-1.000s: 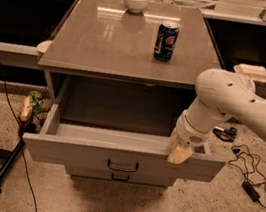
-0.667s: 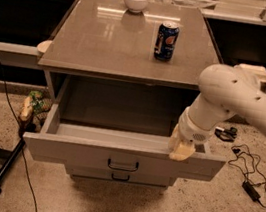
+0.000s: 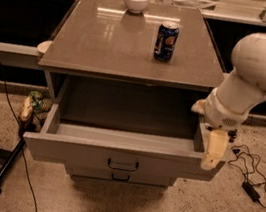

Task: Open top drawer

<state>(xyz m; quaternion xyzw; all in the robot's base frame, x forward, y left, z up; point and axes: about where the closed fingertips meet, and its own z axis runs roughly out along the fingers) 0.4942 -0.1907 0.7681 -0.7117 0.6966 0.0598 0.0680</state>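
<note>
The top drawer [image 3: 79, 152] is a wide grey drawer with a small dark loop handle [image 3: 123, 165] at its centre. It stands pulled far out of the grey cabinet [image 3: 108, 43], and its inside looks empty. My gripper [image 3: 214, 152] hangs at the drawer's front right corner, next to the right end of the front panel. The white arm [image 3: 261, 63] reaches in from the right above it.
A blue soda can [image 3: 166, 41] and a white bowl [image 3: 136, 0] stand on the cabinet top. A lower drawer [image 3: 120, 177] shows under the open one. A black stand leg [image 3: 2, 172] lies at the left, and cables [image 3: 251, 173] lie on the floor at the right.
My gripper and arm have moved to the right, from over the front panel's right end to the drawer's corner. The drawer stays open as before.
</note>
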